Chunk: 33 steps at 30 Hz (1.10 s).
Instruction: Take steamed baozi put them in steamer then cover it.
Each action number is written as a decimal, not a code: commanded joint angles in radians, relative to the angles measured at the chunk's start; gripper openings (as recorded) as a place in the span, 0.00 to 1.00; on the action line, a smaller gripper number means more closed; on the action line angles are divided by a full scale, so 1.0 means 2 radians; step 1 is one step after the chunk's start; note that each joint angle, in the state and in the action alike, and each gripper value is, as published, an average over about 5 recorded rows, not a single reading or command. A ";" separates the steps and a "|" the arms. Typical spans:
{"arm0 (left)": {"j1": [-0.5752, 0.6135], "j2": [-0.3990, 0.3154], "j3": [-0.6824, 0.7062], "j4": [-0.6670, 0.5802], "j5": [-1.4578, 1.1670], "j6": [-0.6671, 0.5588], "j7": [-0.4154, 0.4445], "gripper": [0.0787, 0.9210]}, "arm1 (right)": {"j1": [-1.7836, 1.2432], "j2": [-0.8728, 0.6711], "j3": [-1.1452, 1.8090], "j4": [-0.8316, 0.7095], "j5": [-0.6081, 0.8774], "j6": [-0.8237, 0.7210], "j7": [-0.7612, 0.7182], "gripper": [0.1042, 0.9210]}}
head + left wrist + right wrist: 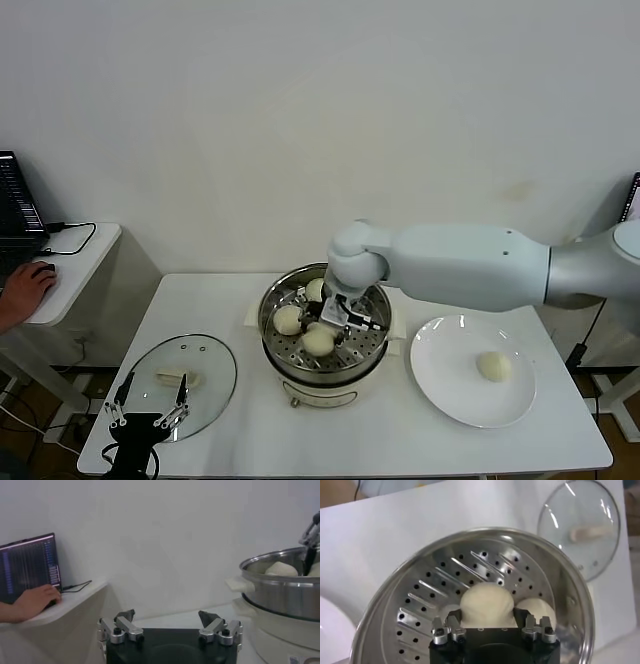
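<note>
The steel steamer [272, 300] stands mid-table with three baozi on its perforated tray [420, 580]. My right gripper [340, 318] reaches down into it, shut on the front baozi [486, 602], whose sides touch both fingers; another baozi [540, 610] lies just beside it. One more baozi [493, 366] lies on the white plate [450, 400] to the right. The glass cover [215, 375] lies flat on the table at the left, handle up. My left gripper [150, 410] hovers open at the cover's near edge, with nothing between its fingers [209, 620].
A side desk [85, 250] with a laptop and a person's hand [25, 290] stands at the far left. The right arm's white forearm [470, 265] stretches over the table's back right. A wall runs close behind the table.
</note>
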 commanded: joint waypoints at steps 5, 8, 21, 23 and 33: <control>0.000 0.000 0.000 0.000 0.000 0.000 0.000 0.88 | 0.002 -0.002 -0.005 0.007 -0.012 0.021 -0.001 0.78; -0.001 0.001 -0.001 -0.001 0.000 0.000 0.000 0.88 | 0.013 -0.019 0.003 0.009 0.001 0.015 -0.008 0.85; -0.007 0.011 0.003 -0.002 0.000 0.001 0.002 0.88 | 0.041 -0.220 0.068 0.057 0.077 -0.204 -0.032 0.88; -0.009 0.012 0.005 -0.001 0.000 0.002 0.002 0.88 | 0.034 -0.266 0.076 0.068 0.073 -0.229 -0.033 0.88; -0.015 0.018 0.013 0.004 0.002 0.001 0.003 0.88 | -0.099 -0.405 0.160 0.059 0.001 -0.234 -0.039 0.88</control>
